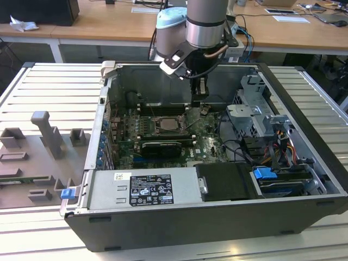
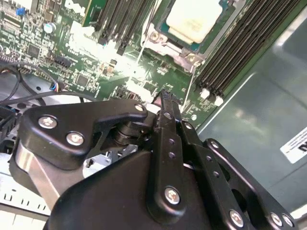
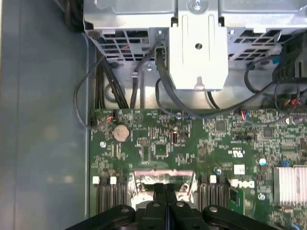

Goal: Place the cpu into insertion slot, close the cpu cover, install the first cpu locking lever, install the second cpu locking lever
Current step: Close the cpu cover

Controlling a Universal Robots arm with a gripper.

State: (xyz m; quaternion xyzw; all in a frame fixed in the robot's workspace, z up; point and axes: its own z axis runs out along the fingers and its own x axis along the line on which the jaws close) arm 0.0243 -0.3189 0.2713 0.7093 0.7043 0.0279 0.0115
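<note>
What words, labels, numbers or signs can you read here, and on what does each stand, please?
Black label on the power supply box, exterior view: print too small to read.
White sticker beside it: too small to read.
White label on the case wall, second wrist view: cut off, blurred.
White markings on the green circuit board, first wrist view: blurred.
No text is readable.

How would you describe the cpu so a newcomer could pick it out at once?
Find the open computer case and the green motherboard on its floor. Between two banks of long black memory slots sits the silvery-rimmed insertion slot, and the cpu lies in it. It is the one pale, flat, square metal face there, unlike the dark narrow slots beside it.
</note>
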